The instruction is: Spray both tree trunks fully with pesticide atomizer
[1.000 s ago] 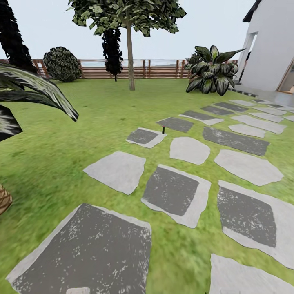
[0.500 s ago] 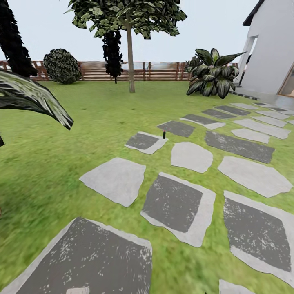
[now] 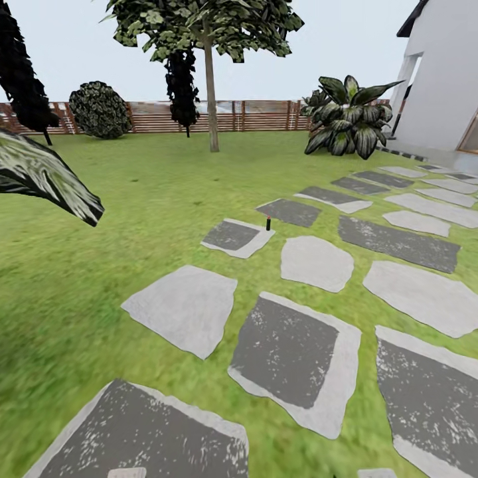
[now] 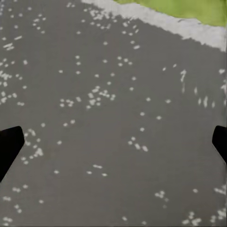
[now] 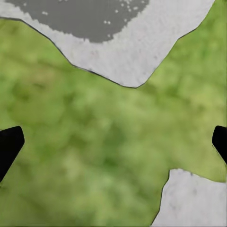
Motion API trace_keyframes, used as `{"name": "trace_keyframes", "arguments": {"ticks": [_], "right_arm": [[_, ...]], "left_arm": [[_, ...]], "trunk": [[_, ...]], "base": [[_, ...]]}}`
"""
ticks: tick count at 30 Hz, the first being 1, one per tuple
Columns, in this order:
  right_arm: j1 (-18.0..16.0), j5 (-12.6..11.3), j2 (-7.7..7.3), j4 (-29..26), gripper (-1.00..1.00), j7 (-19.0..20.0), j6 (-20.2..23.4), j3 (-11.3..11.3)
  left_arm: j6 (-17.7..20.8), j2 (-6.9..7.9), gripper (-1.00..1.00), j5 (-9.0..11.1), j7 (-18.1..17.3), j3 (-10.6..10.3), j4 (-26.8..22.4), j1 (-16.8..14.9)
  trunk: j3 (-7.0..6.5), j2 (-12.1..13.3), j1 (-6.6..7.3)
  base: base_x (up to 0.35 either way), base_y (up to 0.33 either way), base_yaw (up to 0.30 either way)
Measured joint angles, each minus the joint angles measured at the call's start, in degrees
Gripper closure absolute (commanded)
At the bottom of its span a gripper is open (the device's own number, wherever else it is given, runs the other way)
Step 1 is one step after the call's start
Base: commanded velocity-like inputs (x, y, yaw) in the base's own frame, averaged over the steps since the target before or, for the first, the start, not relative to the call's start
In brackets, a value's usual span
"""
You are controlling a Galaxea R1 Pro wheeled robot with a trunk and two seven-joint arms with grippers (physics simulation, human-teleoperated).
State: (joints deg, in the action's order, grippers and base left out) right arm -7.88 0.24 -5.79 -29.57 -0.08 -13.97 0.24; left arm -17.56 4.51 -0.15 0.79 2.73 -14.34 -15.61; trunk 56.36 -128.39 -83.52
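Fingers (image 4: 8,144) of our left gripper spread wide over a dark paving stone (image 4: 113,118); our right fingers (image 5: 9,144) spread wide over lawn (image 5: 94,142). Ahead, one tree (image 3: 211,99) stands before the fence (image 3: 259,114).

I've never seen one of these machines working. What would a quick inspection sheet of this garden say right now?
Surface: green lawn crossed by grey paving stones.
Job's things: one tree with a bare trunk stands ahead near the wooden fence; a small dark upright object sits between the stones, too small to identify.
Clutter: nothing seen.
End effectors: left end effector open above a dark stone; right end effector open above grass; both empty.
Cables: nothing seen.
Surroundings: white house, broad-leaved plant, round bush, dark conifers.
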Motion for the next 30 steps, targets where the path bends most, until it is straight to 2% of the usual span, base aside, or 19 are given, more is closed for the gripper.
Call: {"name": "trace_keyframes", "arguments": {"ticks": [9,30], "right_arm": [[0.0,0.02,0.0,0.0,-1.0,0.0,0.0,0.0],[0.0,0.07,0.0,0.0,-1.0,-0.07,0.0,0.0]], "left_arm": [[0.0,-0.01,-1.0,0.0,0.0,0.0,-0.03,0.0],[0.0,0.0,-1.0,0.0,0.0,0.0,-0.04,0.0]], "trunk": [[-0.63,0.0,0.0],[-0.7,0.0,0.0]], "base": [[0.342,0.0,0.0],[0.342,0.0,0.0]]}}
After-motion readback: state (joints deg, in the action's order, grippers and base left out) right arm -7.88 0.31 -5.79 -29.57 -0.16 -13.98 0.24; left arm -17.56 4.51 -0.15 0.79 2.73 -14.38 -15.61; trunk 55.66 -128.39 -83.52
